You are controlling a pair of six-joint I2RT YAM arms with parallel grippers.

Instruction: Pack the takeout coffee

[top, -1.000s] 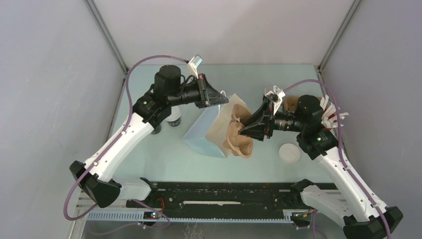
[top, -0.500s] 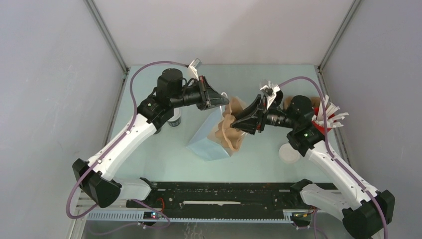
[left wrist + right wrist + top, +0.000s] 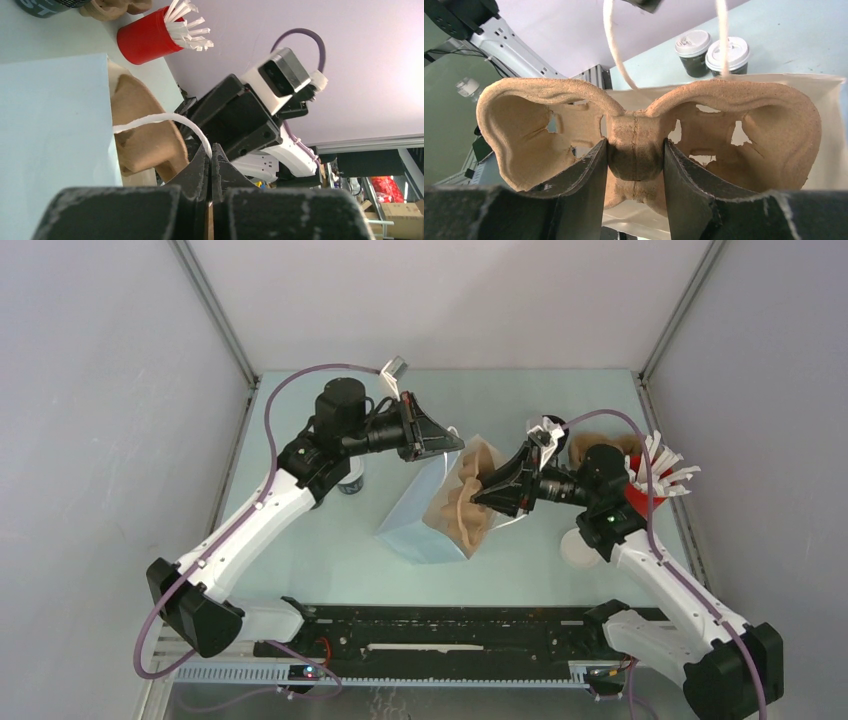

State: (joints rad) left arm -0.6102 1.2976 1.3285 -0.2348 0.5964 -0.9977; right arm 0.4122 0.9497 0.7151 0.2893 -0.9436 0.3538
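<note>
A light blue paper bag lies tilted mid-table, its mouth toward the right. My left gripper is shut on the bag's white handle and holds the mouth up. My right gripper is shut on the middle ridge of a brown pulp cup carrier, which sits partly inside the bag's mouth. Two lidded coffee cups stand beyond the bag; in the top view they are mostly hidden under my left arm.
A red cup of white straws stands at the right edge, also in the left wrist view. More brown carriers lie behind my right arm. A white lid lies on the table under it.
My right gripper has pushed the carrier left and down, further into the bag's mouth. The left gripper holds the handle almost where it was; the bag shifted slightly.
</note>
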